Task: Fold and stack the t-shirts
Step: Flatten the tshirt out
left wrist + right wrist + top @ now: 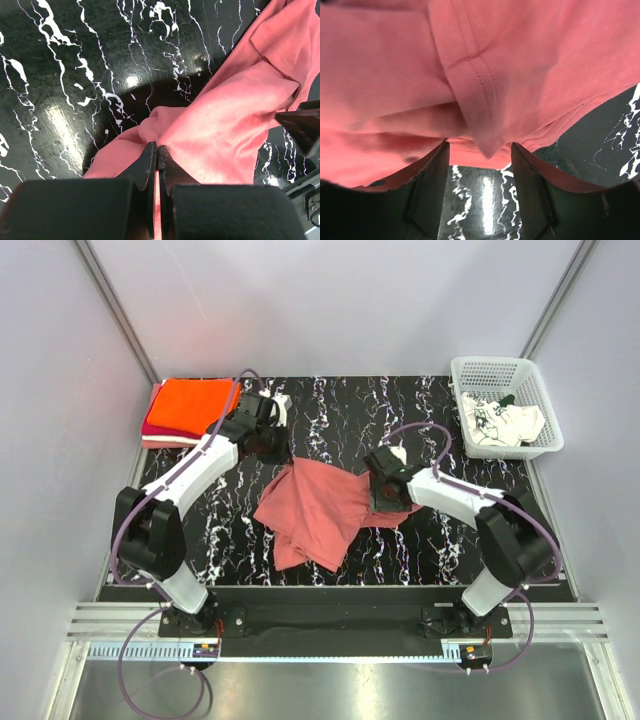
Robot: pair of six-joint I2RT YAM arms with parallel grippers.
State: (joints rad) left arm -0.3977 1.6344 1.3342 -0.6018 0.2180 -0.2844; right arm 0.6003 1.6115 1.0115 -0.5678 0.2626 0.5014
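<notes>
my left hand [156,148]: clamped on an edge of the rose tee [318,515]
my right hand [480,150]: fingers apart, tee hem between tips
rose tee: crumpled, mid-worktop [400,400]
orange tee [195,402]: folded, far-left corner

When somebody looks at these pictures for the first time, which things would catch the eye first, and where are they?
The rose-red t-shirt lies crumpled in the middle of the black marbled table, the left end effector shut on a fold, the right end effector open at its right edge. A folded orange t-shirt sits at the far left corner; a white basket with a white printed t-shirt at the far right.
</notes>
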